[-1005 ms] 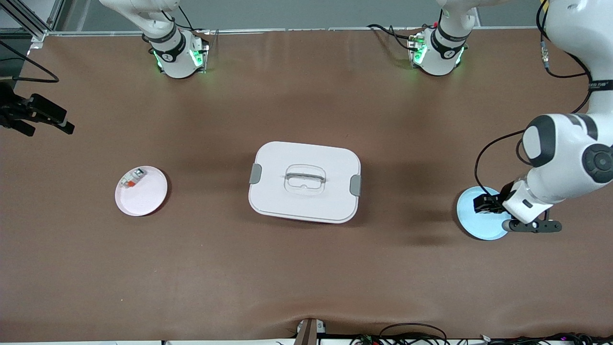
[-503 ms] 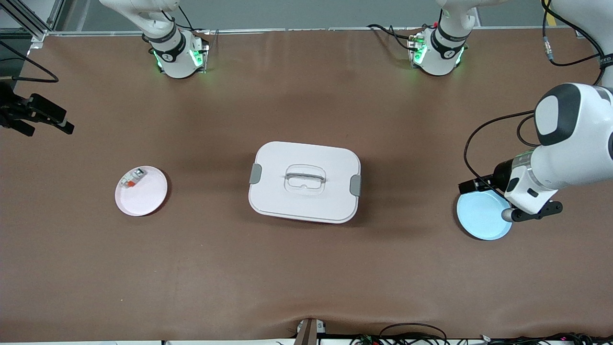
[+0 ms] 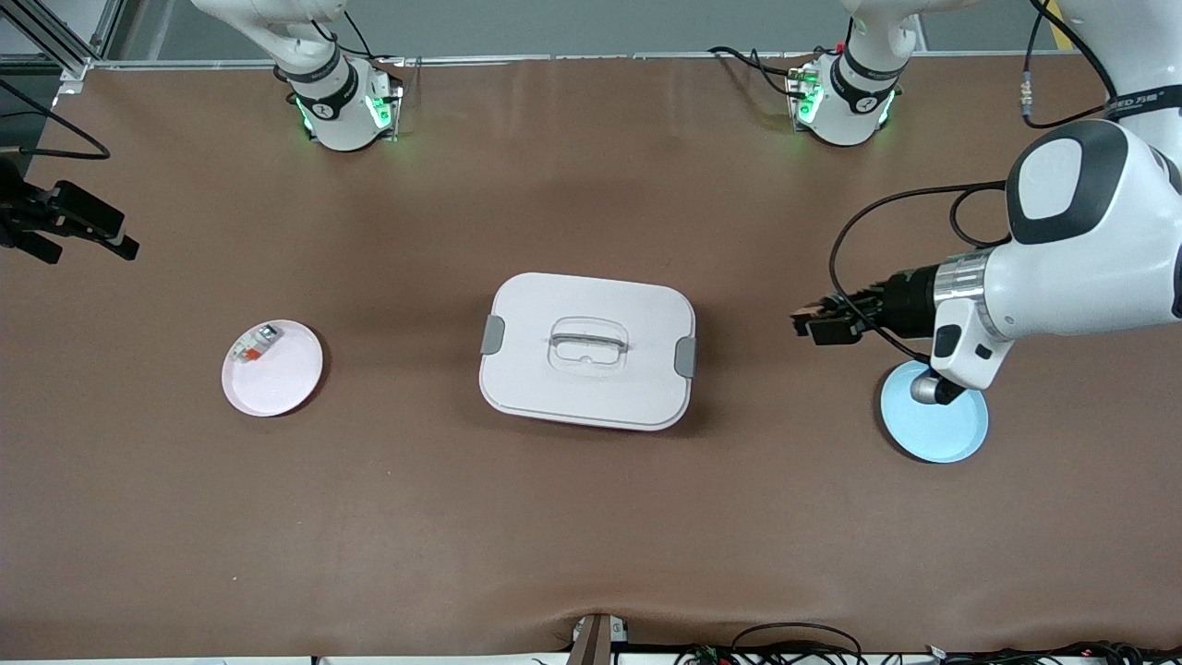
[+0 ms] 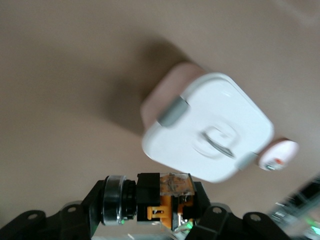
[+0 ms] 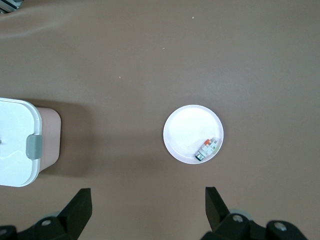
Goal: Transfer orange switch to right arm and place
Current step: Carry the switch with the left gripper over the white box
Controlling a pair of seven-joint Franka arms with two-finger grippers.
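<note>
Left gripper (image 3: 813,325) pinching orange switch (image 4: 167,200), aloft over bare table between white box (image 3: 587,349) and blue plate (image 3: 933,425). Right gripper (image 3: 69,231) waits over its table end, fingers (image 5: 80,206) spread wide. Risk: small part (shallow pinch) may twist or drop at handover if release mistimed.

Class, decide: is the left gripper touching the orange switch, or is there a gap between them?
Touching. The left wrist view shows the orange switch clamped between the fingers of the left gripper, with black finger parts pressed against both its sides, no gap.
</note>
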